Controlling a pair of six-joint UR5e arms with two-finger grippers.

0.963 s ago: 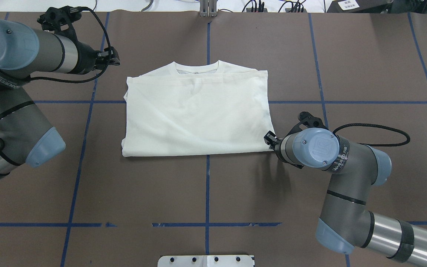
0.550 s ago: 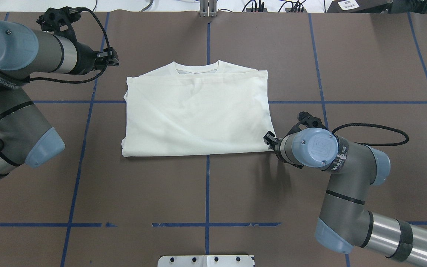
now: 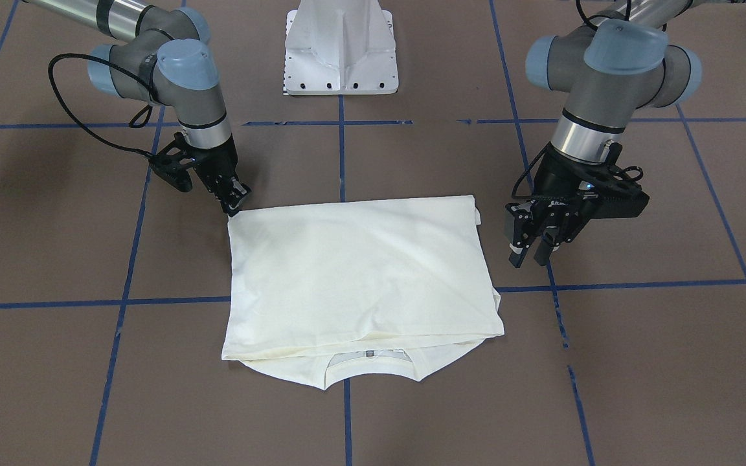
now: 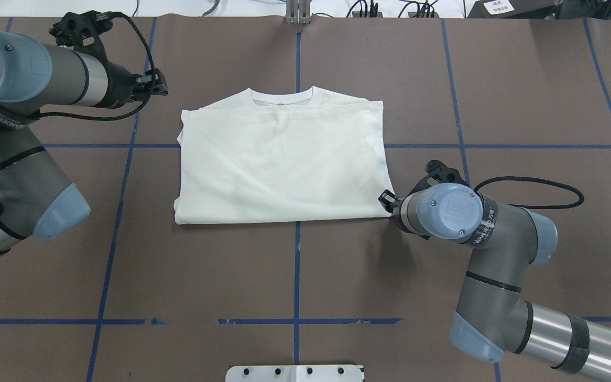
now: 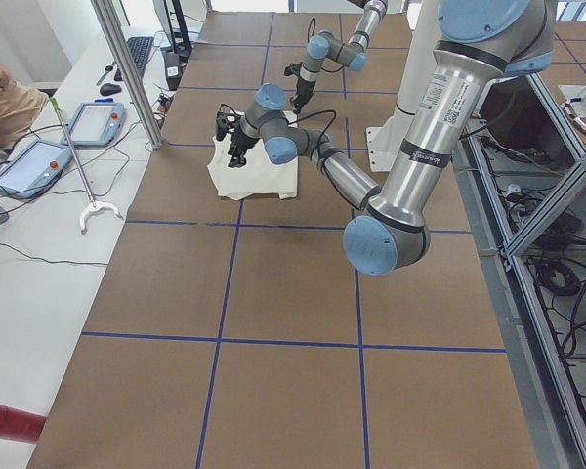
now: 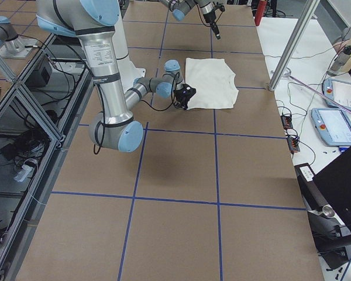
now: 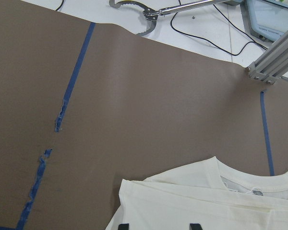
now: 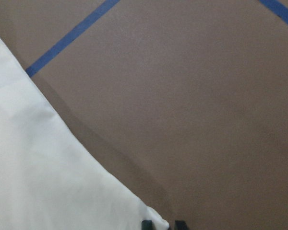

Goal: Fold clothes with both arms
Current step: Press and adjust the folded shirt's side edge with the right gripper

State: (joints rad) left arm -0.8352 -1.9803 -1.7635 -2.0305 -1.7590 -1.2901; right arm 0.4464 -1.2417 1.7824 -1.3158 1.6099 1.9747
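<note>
The cream T-shirt point(image 4: 279, 164) lies folded in half on the brown table, plain side up, collar at the far edge; it also shows in the front view point(image 3: 360, 272). My right gripper point(image 4: 385, 199) is down at the shirt's near right corner. In the right wrist view its fingertips point(image 8: 146, 224) stand close together on that corner of the shirt point(image 8: 38, 167). My left gripper point(image 3: 531, 254) hangs open and empty above the table, apart from the shirt's far left corner; it also shows in the overhead view point(image 4: 159, 86). The left wrist view shows the collar end of the shirt point(image 7: 206, 196).
The white pedestal base point(image 3: 340, 45) stands at the robot's side of the table. Blue tape lines point(image 4: 297, 265) cross the brown surface. A side bench with tablets point(image 5: 39, 161) and a metal post point(image 5: 127, 68) lies beyond the far edge.
My left gripper has drifted a little left and away from the shirt. The right gripper and the shirt have hardly moved.
</note>
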